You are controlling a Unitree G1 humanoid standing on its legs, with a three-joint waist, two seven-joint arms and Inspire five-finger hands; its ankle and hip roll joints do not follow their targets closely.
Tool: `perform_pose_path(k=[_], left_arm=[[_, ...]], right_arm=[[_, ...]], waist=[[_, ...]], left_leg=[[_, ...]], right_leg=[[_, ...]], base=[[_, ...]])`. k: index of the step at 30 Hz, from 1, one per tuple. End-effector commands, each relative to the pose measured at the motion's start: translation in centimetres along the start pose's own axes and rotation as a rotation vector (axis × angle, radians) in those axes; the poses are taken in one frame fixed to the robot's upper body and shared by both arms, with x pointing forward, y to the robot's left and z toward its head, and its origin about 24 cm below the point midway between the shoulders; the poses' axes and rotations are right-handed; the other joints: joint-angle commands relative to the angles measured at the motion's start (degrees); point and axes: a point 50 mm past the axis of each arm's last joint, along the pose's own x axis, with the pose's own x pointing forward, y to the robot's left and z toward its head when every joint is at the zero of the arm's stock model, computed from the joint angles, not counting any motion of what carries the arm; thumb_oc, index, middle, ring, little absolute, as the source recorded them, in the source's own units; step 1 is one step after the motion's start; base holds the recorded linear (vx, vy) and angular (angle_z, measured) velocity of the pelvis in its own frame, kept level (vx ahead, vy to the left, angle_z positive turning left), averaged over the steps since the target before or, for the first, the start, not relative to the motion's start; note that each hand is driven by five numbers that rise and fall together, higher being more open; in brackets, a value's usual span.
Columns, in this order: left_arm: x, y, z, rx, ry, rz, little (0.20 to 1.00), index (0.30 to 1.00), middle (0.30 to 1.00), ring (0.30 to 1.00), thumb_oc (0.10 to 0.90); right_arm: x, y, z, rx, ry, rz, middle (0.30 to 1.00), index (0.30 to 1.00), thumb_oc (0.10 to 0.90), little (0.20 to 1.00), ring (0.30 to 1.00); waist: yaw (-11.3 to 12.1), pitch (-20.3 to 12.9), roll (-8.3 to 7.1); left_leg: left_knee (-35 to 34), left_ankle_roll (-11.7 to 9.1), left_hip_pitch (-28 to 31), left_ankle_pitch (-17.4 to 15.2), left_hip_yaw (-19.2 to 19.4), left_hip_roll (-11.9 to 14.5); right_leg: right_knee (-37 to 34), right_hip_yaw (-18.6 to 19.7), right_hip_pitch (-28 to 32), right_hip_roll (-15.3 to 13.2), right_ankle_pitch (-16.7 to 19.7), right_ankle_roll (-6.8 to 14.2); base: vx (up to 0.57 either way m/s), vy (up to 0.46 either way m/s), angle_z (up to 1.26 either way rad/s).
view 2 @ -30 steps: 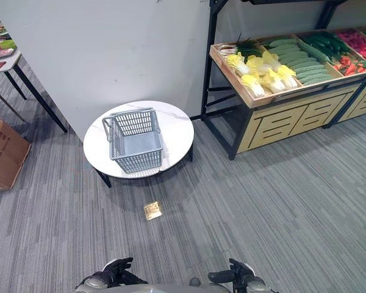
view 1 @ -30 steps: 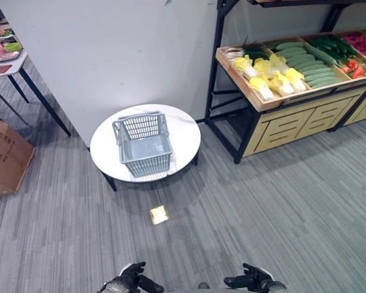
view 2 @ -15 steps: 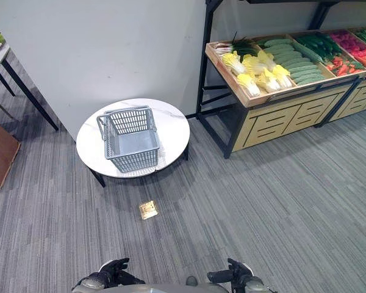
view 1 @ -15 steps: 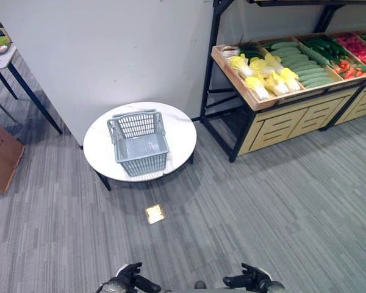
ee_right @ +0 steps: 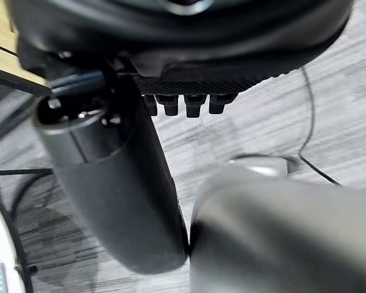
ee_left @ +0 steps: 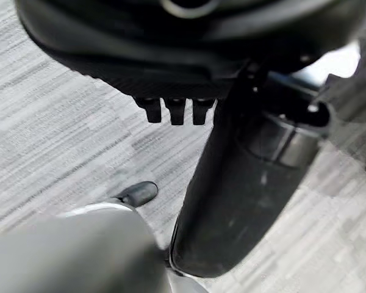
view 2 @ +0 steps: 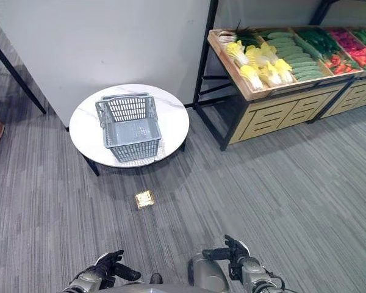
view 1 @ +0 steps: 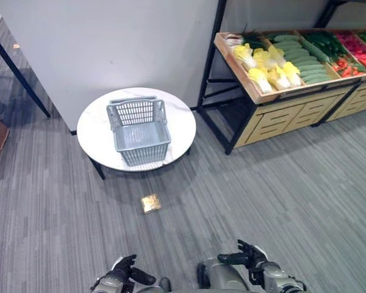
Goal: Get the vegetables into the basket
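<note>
Basket (view 1: pixel 138 130) on the round surface (view 1: pixel 180 122) sits empty; vegetables (view 1: pixel 268 66) remain shelved far right. Left robot hand (view 1: pixel 124 272) and right robot hand (view 1: pixel 249 256) relaxed, unladen.

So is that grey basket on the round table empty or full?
Empty. The basket stands upright on the white table, its bare bottom showing through the open top.

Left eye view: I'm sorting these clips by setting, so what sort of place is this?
Probably a mock grocery shop: a wooden produce stand holding cabbages and cucumbers, plus a shopping basket on a round table.
</note>
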Motion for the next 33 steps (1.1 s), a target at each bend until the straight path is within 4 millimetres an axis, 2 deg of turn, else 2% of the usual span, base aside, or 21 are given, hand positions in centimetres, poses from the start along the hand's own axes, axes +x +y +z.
perform_pose_path(k=[1,2,3,6,9,11,13,16,19,20,21,23,24,26,29,32,33], left_arm=[[0.2,-0.6,1.6,0.013,-0.058,-0.014,1.000,1.000,1.000,1.000,0.900],[0.2,-0.5,1.6,0.015,-0.057,-0.010,1.000,1.000,1.000,1.000,0.900],[0.2,-0.6,1.6,0.013,-0.056,-0.013,1.000,1.000,1.000,1.000,0.900],[0.2,-0.6,1.4,0.008,-0.051,-0.013,1.000,1.000,1.000,1.000,0.900],[0.2,-0.9,1.2,0.011,-0.039,-0.019,1.000,1.000,1.000,1.000,0.900],[0.1,-1.0,0.9,0.001,-0.030,-0.019,1.000,1.000,1.000,1.000,0.900],[0.1,-1.2,0.8,0.002,-0.030,-0.025,1.000,1.000,1.000,1.000,0.900],[0.2,-1.6,1.3,0.019,-0.042,-0.036,1.000,1.000,1.000,1.000,0.900],[0.3,-1.7,2.3,-0.011,-0.071,-0.040,1.000,1.000,1.000,1.000,0.900],[0.3,-1.6,2.5,-0.020,-0.077,-0.036,1.000,1.000,1.000,1.000,0.900],[0.3,-1.4,2.6,-0.026,-0.077,-0.030,1.000,1.000,1.000,1.000,0.900],[0.3,-1.5,2.7,-0.034,-0.078,-0.031,1.000,1.000,1.000,1.000,0.900],[0.3,-1.5,2.6,-0.035,-0.076,-0.028,1.000,1.000,1.000,1.000,0.900],[0.3,-1.8,2.1,-0.041,-0.066,-0.025,1.000,1.000,1.000,1.000,0.900],[0.2,-1.9,1.9,-0.037,-0.064,-0.023,1.000,1.000,1.000,1.000,0.900],[0.2,-1.6,1.3,-0.045,-0.053,-0.015,1.000,1.000,1.000,1.000,0.900],[0.2,-1.6,1.3,-0.045,-0.053,-0.015,1.000,1.000,1.000,1.000,0.900]], right_arm=[[-0.5,-1.2,-2.3,-0.066,0.089,-0.022,1.000,1.000,0.900,1.000,1.000],[-0.5,-1.2,-2.4,-0.074,0.095,-0.022,1.000,1.000,0.900,1.000,1.000],[-0.6,-1.3,-2.5,-0.073,0.099,-0.024,1.000,1.000,0.900,1.000,1.000],[-0.7,-1.3,-3.2,-0.080,0.123,-0.028,1.000,1.000,0.900,1.000,1.000],[-0.8,-1.7,-3.4,-0.075,0.135,-0.040,1.000,1.000,0.900,1.000,1.000],[-0.9,-1.9,-3.5,-0.062,0.135,-0.042,1.000,1.000,0.900,1.000,1.000],[-1.0,-2.2,-3.7,-0.066,0.138,-0.049,1.000,1.000,0.900,1.000,1.000],[-1.1,-2.7,-3.8,-0.055,0.140,-0.066,1.000,1.000,0.900,1.000,1.000],[-1.2,-3.1,-3.7,-0.044,0.130,-0.080,1.000,1.000,0.900,1.000,1.000],[-1.2,-3.3,-3.7,-0.041,0.129,-0.085,1.000,1.000,0.900,1.000,1.000],[-1.2,-3.3,-3.6,-0.044,0.125,-0.085,1.000,1.000,0.900,1.000,1.000],[-1.3,-3.5,-3.6,-0.040,0.127,-0.093,1.000,1.000,0.900,1.000,1.000],[-1.3,-3.7,-3.7,-0.042,0.130,-0.100,1.000,1.000,0.900,1.000,1.000],[-1.3,-3.9,-3.2,-0.054,0.112,-0.112,1.000,1.000,0.900,1.000,1.000],[-1.1,-3.6,-2.4,-0.067,0.074,-0.102,1.000,1.000,0.900,1.000,1.000],[-0.7,-2.7,-0.6,-0.047,-0.011,-0.065,1.000,1.000,0.900,1.000,1.000],[-0.7,-2.7,-0.6,-0.047,-0.011,-0.065,1.000,1.000,0.900,1.000,1.000]], waist=[[0.2,0.2,1.35],[0.5,0.1,1.11],[0.5,0.2,1.07],[0.5,0.4,0.61],[0.1,-0.5,0.91],[0.0,-1.5,1.23],[-0.3,-1.9,1.80],[-1.1,-1.7,1.97],[-1.8,-0.6,1.28],[-1.9,-0.1,0.87],[-2.0,0.1,0.34],[-2.5,0.4,-0.17],[-2.5,0.1,-0.38],[-2.7,-0.8,0.21],[-2.7,-1.0,0.64],[-2.5,-1.8,0.94],[-2.5,-1.8,0.94]], left_leg=[[0.0,-2.7,0.7,-4.5,3.3,-1.4],[0.0,-3.0,0.4,-4.6,3.4,-1.4],[0.0,-3.1,0.5,-4.5,3.1,-1.5],[0.0,-3.6,1.8,-5.2,2.6,-1.6],[0.0,-4.3,3.4,-6.1,1.3,-1.3],[0.0,-5.2,4.3,-5.6,0.5,-0.1],[0.9,-6.4,5.1,-4.2,-0.4,1.4],[8.2,-8.8,2.7,-1.9,-1.0,2.9],[21.1,-12.3,-3.7,4.0,-1.3,3.3],[24.7,-12.5,-5.3,4.9,-0.9,3.7],[25.4,-11.9,-6.2,4.6,0.2,4.1],[21.4,-10.7,-6.5,3.5,4.0,5.4],[16.9,-10.1,-7.1,1.7,4.7,4.9],[7.9,-9.2,-7.7,-0.4,2.6,2.9],[6.2,-9.1,-8.6,0.8,2.7,2.6],[2.8,-8.2,-4.9,0.1,3.7,2.3],[2.8,-8.2,-4.8,0.2,3.8,2.3]], right_leg=[[-10.1,3.7,3.8,0.7,10.1,3.0],[-13.3,4.7,2.6,0.9,11.1,3.3],[-13.6,4.6,2.3,0.8,11.8,3.6],[-15.2,0.6,2.7,0.2,12.4,3.8],[-16.2,-0.3,5.1,0.6,10.9,2.4],[-15.6,0.1,5.5,1.8,9.8,1.2],[-15.1,-1.1,6.7,2.5,7.9,-0.1],[-15.1,-2.5,8.9,2.9,5.6,-2.0],[-15.9,-4.4,12.0,2.2,4.7,-3.9],[-15.8,-4.8,12.9,2.1,4.3,-4.4],[-16.2,-5.0,13.8,1.7,3.9,-4.6],[-16.9,-5.8,15.4,0.7,3.7,-4.4],[-17.6,-6.3,15.7,0.0,3.8,-3.9],[-18.1,-6.4,15.9,-0.5,3.6,-2.9],[-17.4,-5.9,16.4,-0.5,2.8,-2.9],[-16.4,-3.4,16.8,-0.1,1.8,-2.8],[-16.4,-3.4,16.8,-0.1,1.8,-2.8]], base=[[0.08,-0.077,0.06],[0.06,-0.053,0.13],[0.12,-0.096,0.15],[0.17,-0.124,0.16],[0.25,-0.189,0.28],[0.31,-0.265,0.28],[0.30,-0.274,0.40],[0.21,-0.254,0.24],[0.11,-0.213,0.38],[0.10,-0.191,0.59],[0.09,-0.142,0.40],[0.07,-0.073,0.29],[0.07,0.001,0.31],[0.09,0.061,0.21],[0.12,0.110,-0.07],[0.13,0.132,-0.36],[0.15,0.170,-0.56]])
